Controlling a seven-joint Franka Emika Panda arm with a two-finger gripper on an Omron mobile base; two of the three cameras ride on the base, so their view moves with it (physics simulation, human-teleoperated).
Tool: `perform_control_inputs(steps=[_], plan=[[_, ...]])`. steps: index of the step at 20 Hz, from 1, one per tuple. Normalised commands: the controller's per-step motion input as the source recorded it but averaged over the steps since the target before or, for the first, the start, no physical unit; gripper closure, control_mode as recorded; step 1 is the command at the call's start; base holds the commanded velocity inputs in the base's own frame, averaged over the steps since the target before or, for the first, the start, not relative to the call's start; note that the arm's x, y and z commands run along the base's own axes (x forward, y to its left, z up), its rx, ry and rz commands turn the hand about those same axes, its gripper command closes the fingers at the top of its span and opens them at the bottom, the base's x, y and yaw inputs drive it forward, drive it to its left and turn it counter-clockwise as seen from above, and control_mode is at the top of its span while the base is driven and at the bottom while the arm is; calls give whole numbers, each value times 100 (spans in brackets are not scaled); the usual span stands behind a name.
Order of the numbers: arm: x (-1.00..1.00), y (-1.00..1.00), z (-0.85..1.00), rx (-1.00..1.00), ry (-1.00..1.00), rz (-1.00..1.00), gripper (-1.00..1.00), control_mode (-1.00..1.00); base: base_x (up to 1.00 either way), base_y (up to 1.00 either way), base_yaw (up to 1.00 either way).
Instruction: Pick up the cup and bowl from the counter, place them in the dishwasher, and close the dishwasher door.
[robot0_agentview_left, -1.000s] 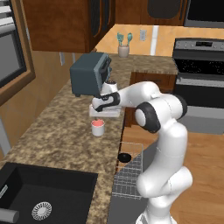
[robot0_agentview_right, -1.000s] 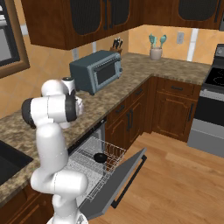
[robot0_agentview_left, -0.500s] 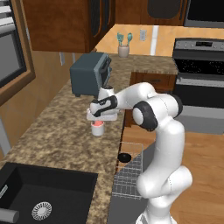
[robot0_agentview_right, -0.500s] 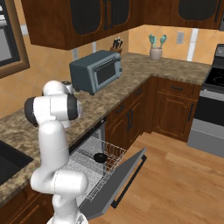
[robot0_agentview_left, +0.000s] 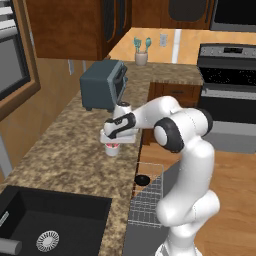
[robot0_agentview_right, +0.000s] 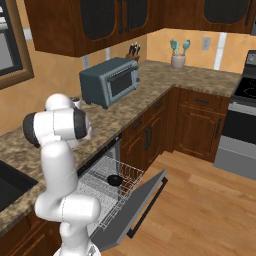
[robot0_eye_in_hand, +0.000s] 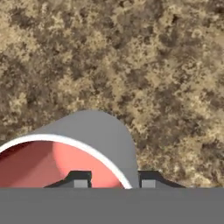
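Observation:
The white cup (robot0_agentview_left: 113, 149) with its pinkish-red inside (robot0_eye_in_hand: 48, 162) stands on the brown granite counter (robot0_agentview_left: 65, 150). My gripper (robot0_agentview_left: 112, 142) points down onto it. In the hand view my gripper (robot0_eye_in_hand: 114, 180) straddles the cup's near rim wall, one fingertip (robot0_eye_in_hand: 81, 179) inside and the other outside, drawn in close on the wall. The small black bowl (robot0_agentview_right: 114, 180) lies in the pale wire rack (robot0_agentview_left: 147, 200) of the open dishwasher, also seen from the left as the bowl (robot0_agentview_left: 142, 180). The dishwasher door (robot0_agentview_right: 137, 210) hangs down open.
A grey toaster oven (robot0_agentview_left: 104, 85) stands just behind the cup. The black sink (robot0_agentview_left: 45, 220) is at the near left. A beige holder with teal utensils (robot0_agentview_left: 141, 57) sits in the far corner. The steel stove (robot0_agentview_left: 227, 90) is to the right.
My gripper has come down from above the cup onto its rim, and the fingers have drawn together from wide open. Cup and bowl have not moved.

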Motion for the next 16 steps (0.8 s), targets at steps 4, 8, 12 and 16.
perform_control_inputs(steps=[4,8,12,16], plan=[[-43,-5,-2,0,0,0,100,-100,0,0,0],[-56,-38,4,0,-8,-1,100,-100,0,0,0],[-79,-76,28,3,-9,-9,100,-100,0,0,0],[-82,-99,12,4,-5,-10,100,-100,0,0,0]])
